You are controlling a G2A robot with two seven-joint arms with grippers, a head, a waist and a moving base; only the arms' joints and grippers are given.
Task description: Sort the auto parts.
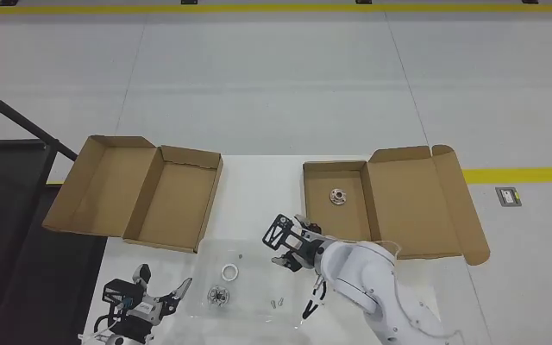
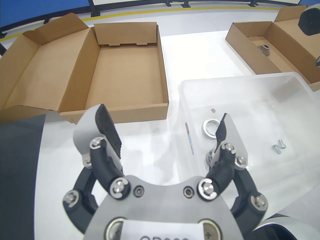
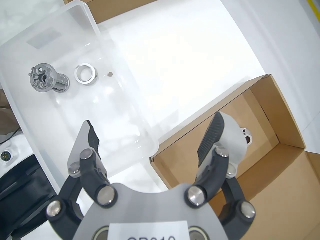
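A clear plastic bin (image 1: 250, 259) at the table's front holds a metal ring (image 1: 230, 272), a slotted hub part (image 1: 218, 296) and two small bolts (image 1: 276, 303). My left gripper (image 1: 164, 279) stands open and empty just left of the bin. Its wrist view shows the ring (image 2: 211, 128) and bolts (image 2: 278, 147), with the hub (image 2: 208, 157) half hidden behind one finger. My right gripper (image 1: 278, 244) hangs open and empty over the bin's far right corner. Beyond its fingers lie the hub (image 3: 46, 78), the ring (image 3: 85, 74) and a flanged part (image 3: 246, 136).
An open cardboard box (image 1: 172, 207) lies at the back left with nothing in it. A second open box (image 1: 345, 220) at the back right holds the flanged part (image 1: 336, 197). A small brown speck (image 3: 109, 74) lies in the bin. White tabletop separates the boxes.
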